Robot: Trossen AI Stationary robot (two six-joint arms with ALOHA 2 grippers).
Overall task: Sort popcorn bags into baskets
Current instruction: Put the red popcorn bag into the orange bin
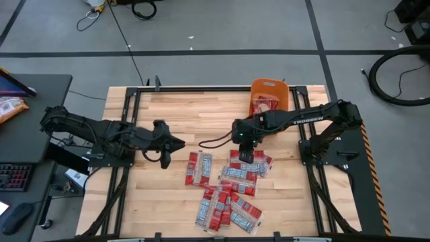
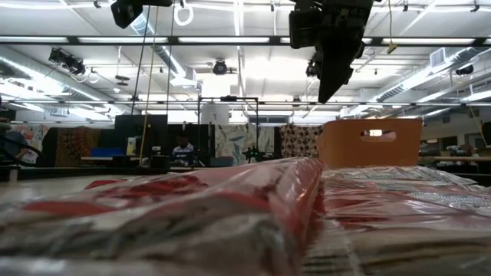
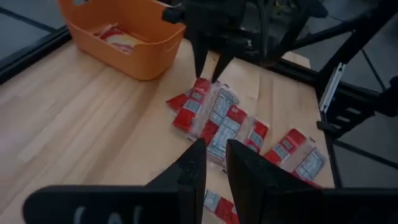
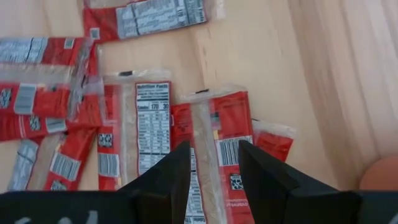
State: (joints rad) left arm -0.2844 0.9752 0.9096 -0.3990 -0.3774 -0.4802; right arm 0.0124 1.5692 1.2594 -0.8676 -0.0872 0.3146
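At the left of the wooden table (image 1: 168,111), the left end effector (image 1: 180,142) is held high over bare wood, pointed toward the middle. Its fingers (image 3: 189,171) are seen in the left wrist view with a narrow gap between them, and nothing is gripped.

Right of it, the popcorn bags (image 1: 228,188) are spread flat across the centre and near side of the table, many overlapping or touching. One pair (image 1: 199,168) is laid just beside the left edge of the pile, and a loose cluster (image 1: 225,210) is found nearer the front edge. In the low view the closest packets (image 2: 192,207) are seen filling the foreground.

The right end effector (image 1: 246,156) is positioned directly above the upper part of the pile, pointed down. In the right wrist view its fingers (image 4: 264,171) are parted, a red packet with a barcode (image 4: 214,146) is framed between them, and nothing is clamped; contact with the packets cannot be told.

Farther right, at the far edge of the table, the orange basket (image 1: 277,87) is placed upright, with at least one red packet (image 1: 263,105) lying inside it. Its handle slot (image 2: 374,133) is visible in the low view.
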